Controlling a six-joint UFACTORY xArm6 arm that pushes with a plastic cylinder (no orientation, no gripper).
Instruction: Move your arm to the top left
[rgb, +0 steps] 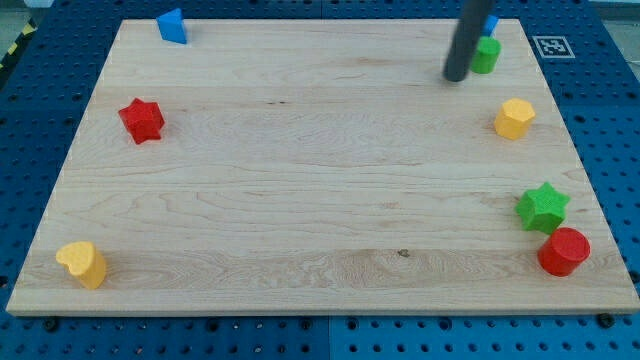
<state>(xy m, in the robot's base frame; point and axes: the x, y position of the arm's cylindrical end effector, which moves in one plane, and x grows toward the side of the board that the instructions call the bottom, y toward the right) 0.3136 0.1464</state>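
My tip (456, 76) is the lower end of a dark rod that comes down from the view's top right. It rests on the wooden board (320, 170) just left of a green block (486, 56). A small blue block (491, 24) shows behind the rod at the top right. A blue block (172, 26) sits at the top left, far from the tip. A red star block (142, 120) lies at the left.
A yellow hexagon block (514, 118) lies on the right side. A green star block (542, 207) and a red cylinder (564, 251) sit at the bottom right. A yellow block (82, 264) sits at the bottom left. A blue pegboard surrounds the board.
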